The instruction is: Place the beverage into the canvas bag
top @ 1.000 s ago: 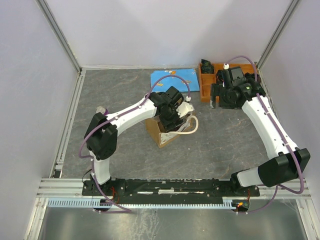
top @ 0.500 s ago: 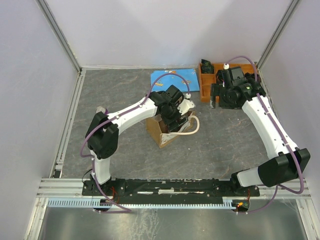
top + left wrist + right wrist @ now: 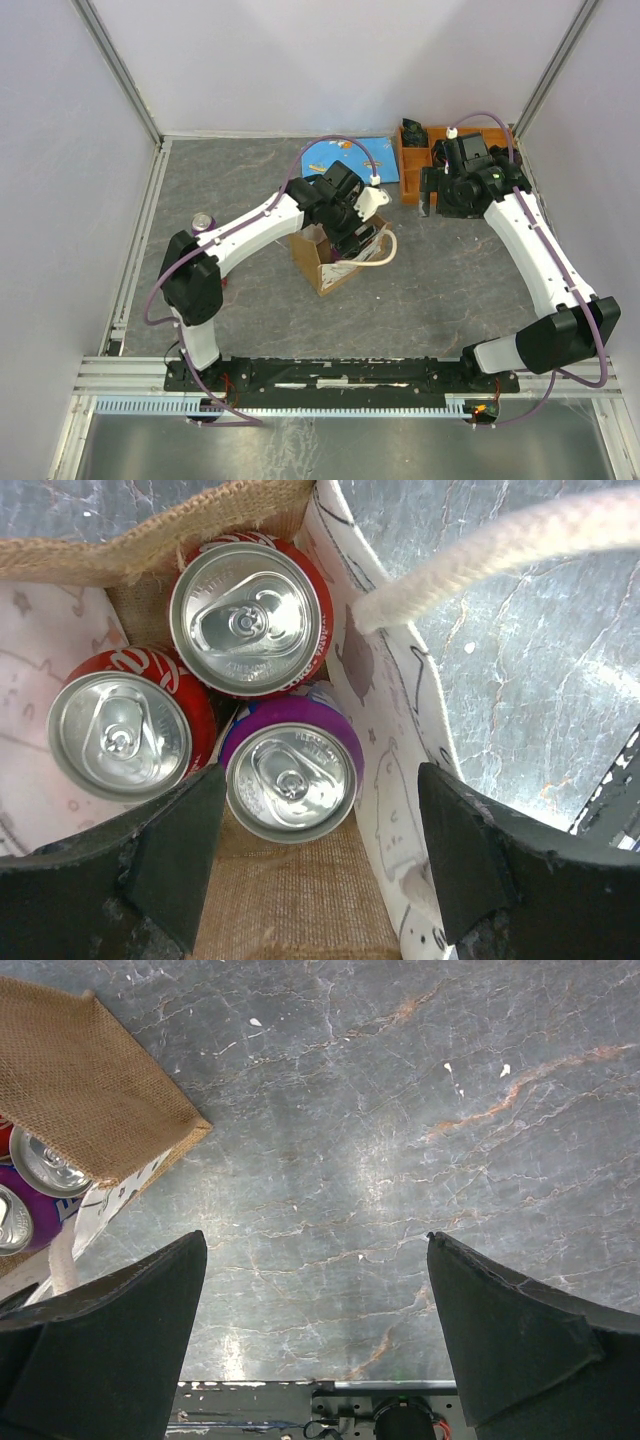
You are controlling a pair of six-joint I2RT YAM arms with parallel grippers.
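Observation:
The tan canvas bag [image 3: 322, 268] stands upright mid-table with its cream rope handle [image 3: 380, 255] hanging to the right. In the left wrist view its burlap floor [image 3: 290, 900] holds three upright cans: two red ones [image 3: 250, 615] [image 3: 120, 735] and a purple one [image 3: 292, 775]. My left gripper [image 3: 320, 865] hangs open and empty just above the bag's mouth, its fingers [image 3: 165, 865] either side of the purple can; from above it [image 3: 352, 232] covers the bag. My right gripper [image 3: 315, 1330] is open and empty over bare table, near the orange tray [image 3: 412, 172].
One more can [image 3: 203, 221] stands at the left, beside my left arm. A blue flat sheet [image 3: 345, 155] lies at the back. The orange compartment tray holds small dark items. The bag's burlap side [image 3: 85, 1080] shows at the left of the right wrist view.
My left arm has drawn back a little toward the far side above the bag, with its elbow swung, uncovering the can at the left. The right arm has not moved.

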